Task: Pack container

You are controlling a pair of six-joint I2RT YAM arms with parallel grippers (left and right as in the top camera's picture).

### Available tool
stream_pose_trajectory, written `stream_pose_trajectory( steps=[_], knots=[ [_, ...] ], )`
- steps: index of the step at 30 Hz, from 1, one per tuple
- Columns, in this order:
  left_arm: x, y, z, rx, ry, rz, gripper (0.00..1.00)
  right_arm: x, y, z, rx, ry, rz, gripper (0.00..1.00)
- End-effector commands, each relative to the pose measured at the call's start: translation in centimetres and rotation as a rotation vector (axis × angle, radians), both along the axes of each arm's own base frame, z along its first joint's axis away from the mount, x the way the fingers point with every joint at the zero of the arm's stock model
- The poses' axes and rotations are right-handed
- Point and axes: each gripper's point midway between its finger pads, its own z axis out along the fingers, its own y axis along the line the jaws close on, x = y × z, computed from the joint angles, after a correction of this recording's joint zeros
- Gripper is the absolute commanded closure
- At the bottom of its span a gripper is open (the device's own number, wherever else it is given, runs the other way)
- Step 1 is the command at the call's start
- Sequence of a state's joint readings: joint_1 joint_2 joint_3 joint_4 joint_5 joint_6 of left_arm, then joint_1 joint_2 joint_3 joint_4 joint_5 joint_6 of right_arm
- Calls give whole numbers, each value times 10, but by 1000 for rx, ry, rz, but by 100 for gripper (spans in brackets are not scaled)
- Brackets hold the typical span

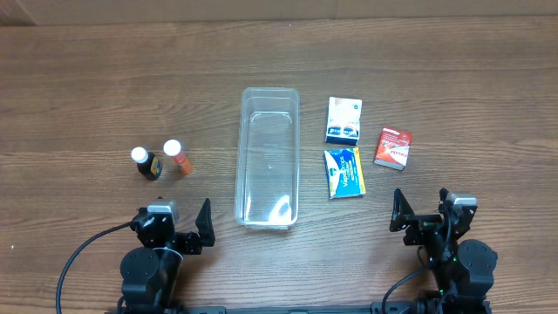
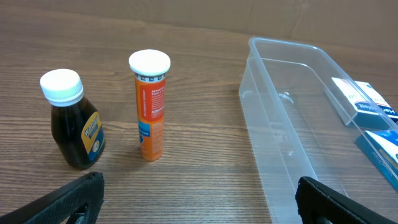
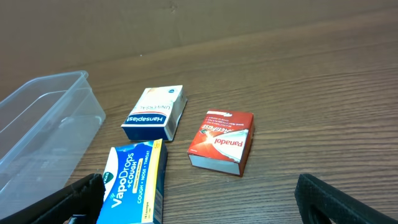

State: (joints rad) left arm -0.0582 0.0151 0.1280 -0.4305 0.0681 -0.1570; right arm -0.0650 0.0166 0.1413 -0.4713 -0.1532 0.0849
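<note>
The clear plastic container (image 1: pixel 268 159) stands empty in the middle of the wooden table; it also shows in the left wrist view (image 2: pixel 292 118) and the right wrist view (image 3: pixel 38 124). Left of it stand a dark syrup bottle (image 1: pixel 146 163) (image 2: pixel 73 118) and an orange tube (image 1: pixel 178 157) (image 2: pixel 150 106), both white-capped. Right of it lie a white-and-blue Hansaplast box (image 1: pixel 343 120) (image 3: pixel 155 113), a blue VapoDrops box (image 1: pixel 344 173) (image 3: pixel 134 183) and a red Panadol box (image 1: pixel 393 147) (image 3: pixel 222 141). My left gripper (image 1: pixel 187 228) (image 2: pixel 198 205) and right gripper (image 1: pixel 424 215) (image 3: pixel 205 202) are open and empty near the front edge.
A brown cardboard wall (image 3: pixel 199 31) borders the table's far side. Black cables run from both grippers toward the front edge.
</note>
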Motion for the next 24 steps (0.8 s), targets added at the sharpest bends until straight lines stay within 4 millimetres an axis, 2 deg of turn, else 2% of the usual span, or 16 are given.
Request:
stream_pose_trajectory(
  steps=[1,15,18,20,22,23,24],
  knots=[
    [0,1,1,-8,-7,5,0,0,1,0,-3,-9,8,0],
    [0,1,1,-8,-7,5,0,0,4,0,2,-11,22,0],
    [0,1,1,-8,-7,5,0,-2,20,4,28,-23,112,0],
    [0,1,1,-8,-7,5,0,-4,34,16,45,-67,197,0],
    [0,1,1,-8,-7,5,0,-4,37,35,84,-119,204,0],
    [0,1,1,-8,-7,5,0,-4,36,47,107,-144,196,0],
    [0,1,1,-8,-7,5,0,-6,36,67,127,-187,195,0]
  ],
)
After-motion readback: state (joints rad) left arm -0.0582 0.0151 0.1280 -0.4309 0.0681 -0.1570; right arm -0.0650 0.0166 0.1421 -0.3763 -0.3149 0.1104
